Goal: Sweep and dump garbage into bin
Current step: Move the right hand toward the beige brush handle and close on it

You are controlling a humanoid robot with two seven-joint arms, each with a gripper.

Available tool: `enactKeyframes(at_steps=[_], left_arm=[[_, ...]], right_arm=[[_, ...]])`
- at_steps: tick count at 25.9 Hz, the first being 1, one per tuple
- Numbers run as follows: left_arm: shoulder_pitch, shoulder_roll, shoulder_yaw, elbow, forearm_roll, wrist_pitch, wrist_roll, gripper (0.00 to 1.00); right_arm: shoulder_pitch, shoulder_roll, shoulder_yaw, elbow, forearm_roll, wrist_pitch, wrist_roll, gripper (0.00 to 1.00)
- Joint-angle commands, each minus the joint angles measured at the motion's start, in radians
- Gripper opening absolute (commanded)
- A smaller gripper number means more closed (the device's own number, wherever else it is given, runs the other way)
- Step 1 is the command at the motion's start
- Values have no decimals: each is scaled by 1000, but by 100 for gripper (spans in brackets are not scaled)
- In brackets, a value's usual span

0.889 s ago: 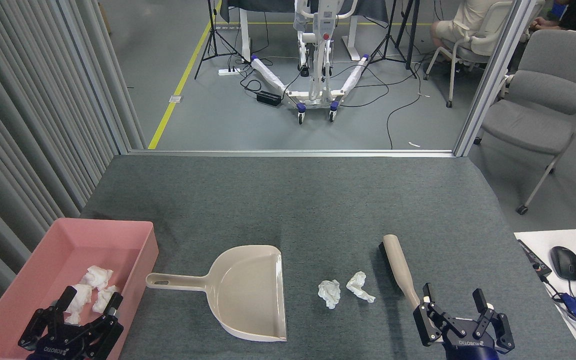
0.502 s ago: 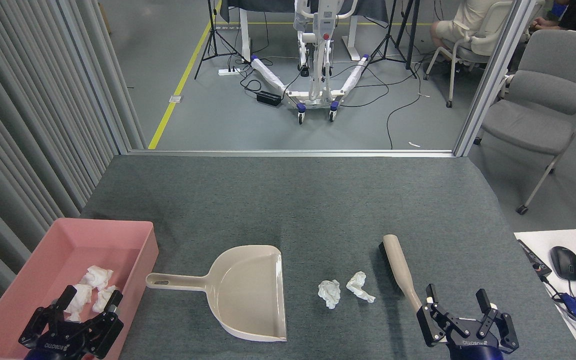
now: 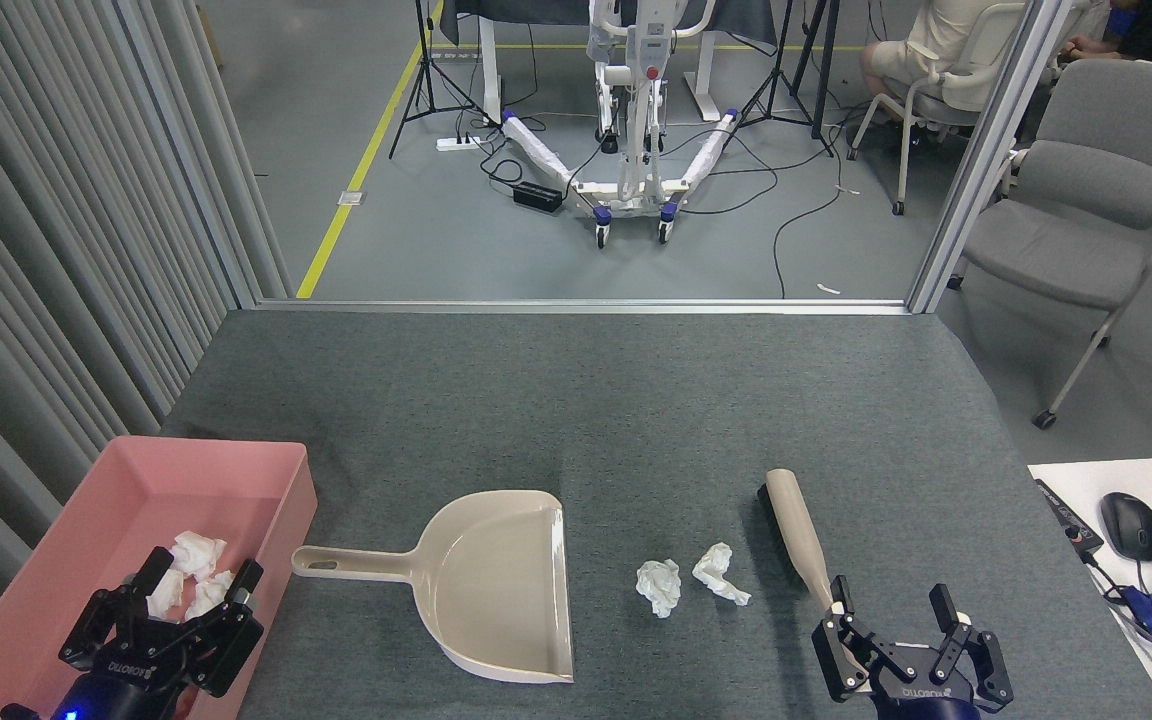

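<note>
Hovering with fingers spread and empty, my right gripper (image 3: 891, 598) sits by the brush (image 3: 796, 535), my left gripper (image 3: 201, 577) over the bin (image 3: 281, 470).

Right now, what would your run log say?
left gripper: open over bin | right gripper: open by brush | garbage: unswept

Open carpet between dustpan (image 3: 501, 590) and brush (image 3: 794, 535); only tissue wads (image 3: 691, 582) there.

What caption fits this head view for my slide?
Open left gripper over the pink bin, open right gripper at the brush; two tissue wads beside an empty dustpan.
</note>
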Motion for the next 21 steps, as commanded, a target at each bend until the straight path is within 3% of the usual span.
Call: enactKeyframes(at_steps=[1, 21], left_arm=[[3, -5, 2, 5, 9, -15, -4, 100], [12, -14, -2, -39, 17, -22, -7, 100]], right_arm=[[-5, 7, 13, 29, 18, 1, -1, 98], [-2, 61, 27, 67, 34, -1, 5, 98]])
